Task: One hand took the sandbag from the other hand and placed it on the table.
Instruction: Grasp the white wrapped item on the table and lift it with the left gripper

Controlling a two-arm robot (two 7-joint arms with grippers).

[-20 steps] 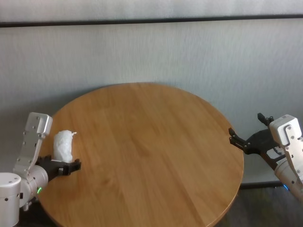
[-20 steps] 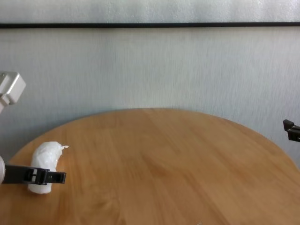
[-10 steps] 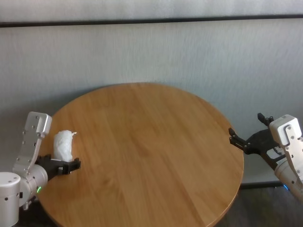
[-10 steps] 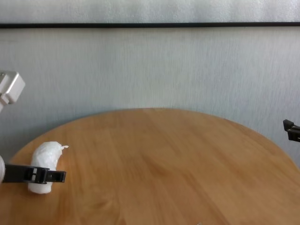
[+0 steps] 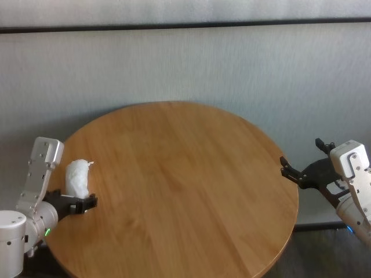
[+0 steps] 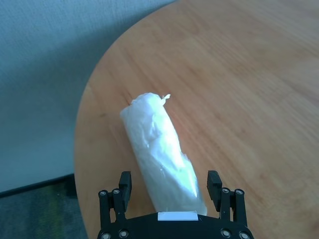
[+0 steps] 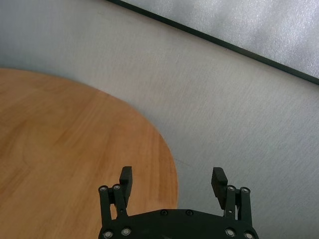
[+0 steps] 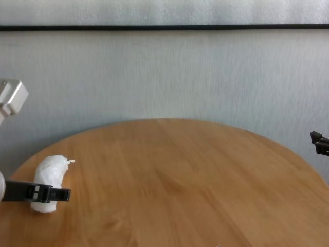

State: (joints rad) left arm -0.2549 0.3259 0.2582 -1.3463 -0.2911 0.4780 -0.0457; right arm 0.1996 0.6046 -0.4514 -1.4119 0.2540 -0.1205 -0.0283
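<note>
The white sandbag (image 5: 77, 178) lies on the round wooden table (image 5: 185, 174) near its left edge, tied tip pointing away from me; it also shows in the left wrist view (image 6: 159, 154) and the chest view (image 8: 49, 175). My left gripper (image 5: 74, 200), with the green ring, is open, its fingers (image 6: 124, 180) straddling the bag's near end with a gap on each side. My right gripper (image 5: 301, 156), with the blue ring, is open and empty, just off the table's right edge (image 7: 172, 178).
A grey wall (image 5: 185, 63) with a dark strip stands behind the table. The floor shows below the table's left edge (image 6: 35, 209). The rest of the tabletop is bare wood.
My left gripper has moved very slightly to the left across the sandbag. The sandbag and the right arm have not moved.
</note>
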